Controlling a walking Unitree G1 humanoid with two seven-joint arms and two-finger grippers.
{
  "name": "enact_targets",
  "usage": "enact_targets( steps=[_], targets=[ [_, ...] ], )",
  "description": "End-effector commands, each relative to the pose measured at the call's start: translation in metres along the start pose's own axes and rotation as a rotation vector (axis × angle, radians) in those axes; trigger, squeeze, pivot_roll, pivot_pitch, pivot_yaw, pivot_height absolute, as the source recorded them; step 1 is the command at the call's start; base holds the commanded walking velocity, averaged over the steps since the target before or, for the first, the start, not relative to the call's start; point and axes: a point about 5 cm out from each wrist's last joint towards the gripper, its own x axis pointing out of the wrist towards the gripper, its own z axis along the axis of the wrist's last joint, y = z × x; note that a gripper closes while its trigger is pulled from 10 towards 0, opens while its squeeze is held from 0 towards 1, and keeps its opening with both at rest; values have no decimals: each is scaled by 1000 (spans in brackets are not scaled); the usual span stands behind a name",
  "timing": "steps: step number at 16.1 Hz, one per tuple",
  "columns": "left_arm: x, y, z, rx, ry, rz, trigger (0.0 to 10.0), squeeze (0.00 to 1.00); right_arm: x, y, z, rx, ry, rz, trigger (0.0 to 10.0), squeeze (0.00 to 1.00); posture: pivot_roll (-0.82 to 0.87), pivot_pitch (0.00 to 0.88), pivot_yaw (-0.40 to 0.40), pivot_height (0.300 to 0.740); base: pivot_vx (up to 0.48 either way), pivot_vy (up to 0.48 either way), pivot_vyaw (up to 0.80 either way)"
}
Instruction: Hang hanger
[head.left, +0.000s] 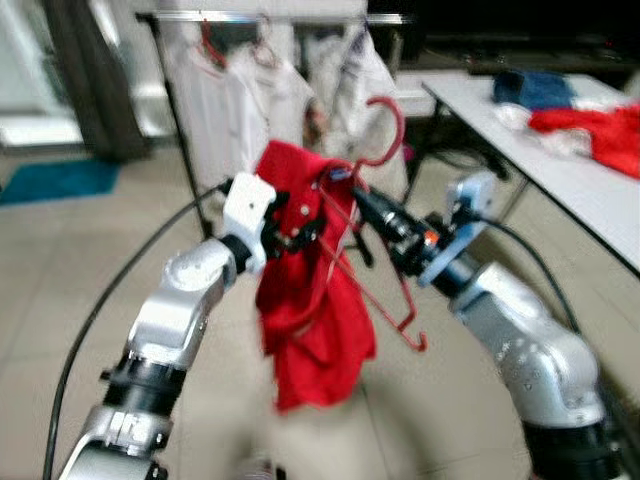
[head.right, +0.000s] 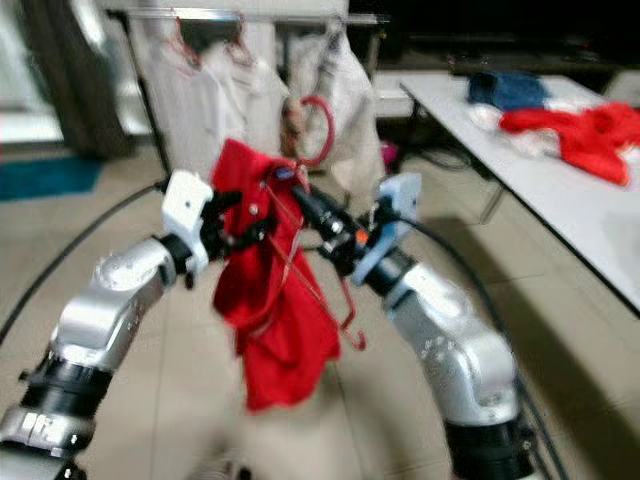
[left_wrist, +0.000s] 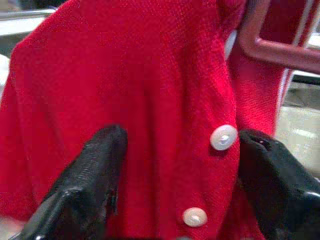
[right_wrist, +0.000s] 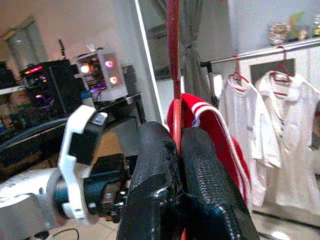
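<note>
A red hanger (head.left: 385, 215) is clamped at its neck between the closed fingers (right_wrist: 200, 175) of the right gripper (head.left: 362, 200), hook up, held in mid-air in front of the robot. A red shirt (head.left: 310, 290) is draped on the hanger and hangs below it. The left gripper (head.left: 310, 222) is set against the shirt's upper part; in the left wrist view its fingers (left_wrist: 90, 175) are spread wide to either side of the buttoned red cloth, which is seen between them. Whether the cloth is touched cannot be told. Behind, a clothes rail (head.left: 270, 16) with white shirts (head.left: 250, 100) is seen. A white table (head.left: 570, 180) with red and blue clothes stands to the right.
</note>
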Motion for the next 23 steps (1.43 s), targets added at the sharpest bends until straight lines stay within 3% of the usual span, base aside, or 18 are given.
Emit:
enact_targets(
  steps=[1,6,15,19,23],
  targets=[
    [4,-3,7,23,-33,-9,0,0,0,1,16,-31,-61,17,10000,0,-78,0,-1,740,0,0,0],
    [7,-5,11,30,-95,5,0,0,0,-4,15,-12,-62,-23,10000,0,-78,0,0,740,0,0,0],
    [7,-2,9,32,-93,1,0,0,-1,-5,13,-7,-53,-34,10000,0,-79,0,2,740,0,0,0],
    [8,-3,11,14,-121,-15,0,0,-1,-8,12,-23,-50,-61,10000,0,-87,0,8,740,0,0,0],
    [5,7,24,-64,-232,72,0,0,-3,-10,9,-41,-22,-91,10000,0,-92,0,6,740,0,0,0]
  ],
)
